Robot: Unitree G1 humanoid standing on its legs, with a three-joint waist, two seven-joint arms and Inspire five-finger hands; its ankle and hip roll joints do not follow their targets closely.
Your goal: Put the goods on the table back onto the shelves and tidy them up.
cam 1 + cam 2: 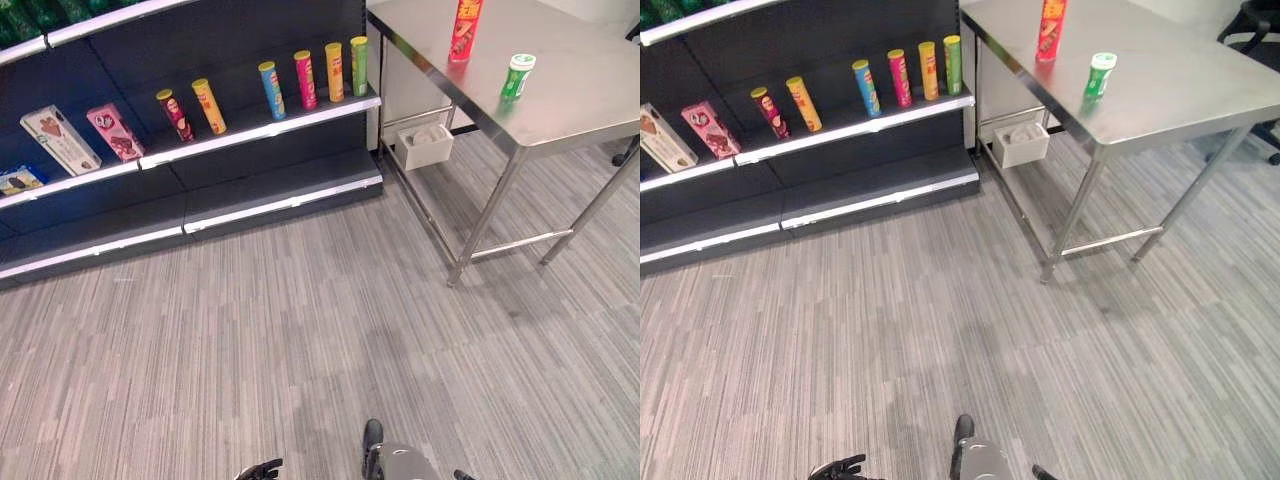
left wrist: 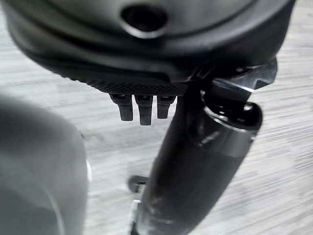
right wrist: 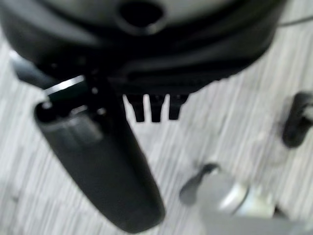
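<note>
A tall red can (image 1: 465,30) and a small green bottle (image 1: 517,76) stand on the steel table (image 1: 580,100) at the far right. To its left, the dark shelf (image 1: 260,130) carries several upright snack cans, among them a blue one (image 1: 271,90) and a green one (image 1: 359,65). My left hand (image 2: 195,161) hangs low over the floor, far from table and shelf; its fingers (image 2: 139,107) are relaxed and hold nothing. My right hand (image 3: 102,166) hangs the same way, open and empty.
Two flat boxes (image 1: 60,140) (image 1: 115,132) lean on the shelf's left part. A white bin (image 1: 425,145) sits under the table by the shelf's end. Grey striped carpet (image 1: 300,340) stretches between me and the shelf. The table's legs (image 1: 485,220) stand at right.
</note>
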